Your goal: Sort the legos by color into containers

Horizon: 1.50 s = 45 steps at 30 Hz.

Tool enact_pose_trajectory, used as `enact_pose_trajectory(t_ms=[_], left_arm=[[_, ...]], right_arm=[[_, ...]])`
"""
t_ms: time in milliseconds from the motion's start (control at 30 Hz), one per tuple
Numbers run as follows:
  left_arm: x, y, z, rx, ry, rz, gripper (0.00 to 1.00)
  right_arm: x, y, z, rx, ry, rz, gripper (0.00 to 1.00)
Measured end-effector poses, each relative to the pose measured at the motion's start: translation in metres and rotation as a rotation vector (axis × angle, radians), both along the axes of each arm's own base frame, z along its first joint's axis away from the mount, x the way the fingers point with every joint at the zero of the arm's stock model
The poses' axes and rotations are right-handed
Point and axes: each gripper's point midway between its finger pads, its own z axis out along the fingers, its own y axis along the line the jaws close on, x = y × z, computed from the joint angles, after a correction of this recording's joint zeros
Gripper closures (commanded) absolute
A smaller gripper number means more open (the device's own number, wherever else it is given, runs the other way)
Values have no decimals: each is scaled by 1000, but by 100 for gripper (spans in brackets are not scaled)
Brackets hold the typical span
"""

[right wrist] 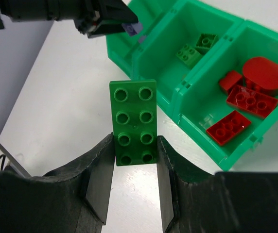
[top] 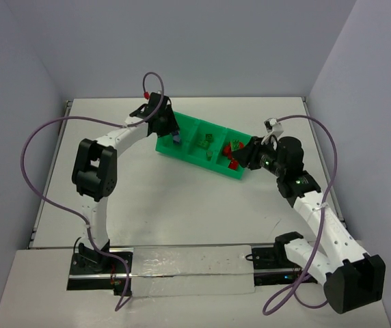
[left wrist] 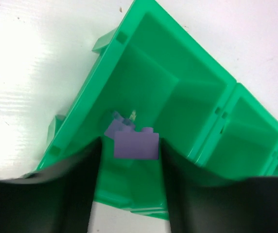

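Closest to the right wrist camera, we see the right gripper (right wrist: pixel 134 150) clenched on a green plate (right wrist: pixel 133 116), a flat two-by-four brick with its studs facing the lens. Both black fingers (right wrist: pixel 100 170) press its long sides at the lower end, and the rest of the plate sticks out past the fingertips. The plate shows against the white table (top: pixel 182 205), just on the near side of the green tray (top: pixel 182 152). Its far end overlaps the tray's long wall in the picture. The plate is held in the air, clear of the table and the tray.

Beyond the plate lies the tray's middle compartment (right wrist: pixel 168 43), holding three small green bricks (right wrist: pixel 190 53) on its floor, two of them close together. The compartment at the tray's end nearest the right arm (right wrist: pixel 275 43) holds red pieces: a round red piece (right wrist: pixel 265 75), two flat red plates (right wrist: pixel 252 100) and one small red brick (right wrist: pixel 230 81).

At the tray's opposite end, the left gripper (left wrist: pixel 130 150) is opening around a lavender brick (left wrist: pixel 135 144), one finger on each side of it. The brick hangs above the floor of the last compartment (left wrist: pixel 178 53), inside the line of the tray's walls. A second lavender shape (left wrist: pixel 114 127) shows just behind the brick. We cannot tell whether it is joined to that brick or lies loose on the compartment floor.
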Motion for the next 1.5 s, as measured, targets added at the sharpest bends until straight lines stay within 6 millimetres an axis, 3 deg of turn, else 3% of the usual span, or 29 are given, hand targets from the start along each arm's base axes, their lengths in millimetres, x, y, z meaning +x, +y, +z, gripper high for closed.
enact_pose_trajectory(t_ms=[33, 67, 233, 333, 467, 567, 633, 700, 800, 900, 1000, 1167, 1267, 1400, 1500], left_arm=[[1, 0, 0, 5, -1, 0, 27], [0, 1, -1, 9, 1, -1, 23], [-1, 3, 0, 29, 3, -7, 22], [-6, 4, 11, 62, -21, -7, 21], [-35, 0, 58, 82, -102, -26, 21], [-71, -6, 106, 28, -186, -62, 21], [-92, -2, 133, -11, -233, -70, 21], [-106, 6, 153, -53, -279, -56, 21], [-121, 19, 158, -68, -293, -31, 21], [-133, 28, 153, -54, -284, -14, 21], [-143, 37, 155, -36, -286, 4, 21], [-156, 56, 175, -39, -354, 51, 21], [-171, 71, 185, -51, -409, 64, 21], [-183, 81, 198, -72, -477, 62, 21], [-183, 82, 202, -69, -503, 50, 21]], right_arm=[[2, 1, -4, -5, 16, 1, 100], [4, 3, -8, -9, 30, 4, 100], [20, 26, -24, -50, 102, 30, 98], [38, 41, -23, -64, 115, 46, 97], [71, 52, -24, -81, 113, 29, 87], [94, 59, -40, -102, 148, 23, 80], [107, 64, -54, -115, 178, 28, 73], [115, 69, -71, -133, 211, 34, 52], [121, 74, -87, -148, 243, 42, 32], [123, 77, -92, -148, 251, 45, 22], [126, 78, -86, -135, 228, 37, 19], [127, 69, -60, -147, 170, -16, 16], [120, 44, -24, -158, 89, -142, 7], [102, -4, 35, -142, -24, -376, 6], [84, -40, 60, -142, -58, -528, 6]])
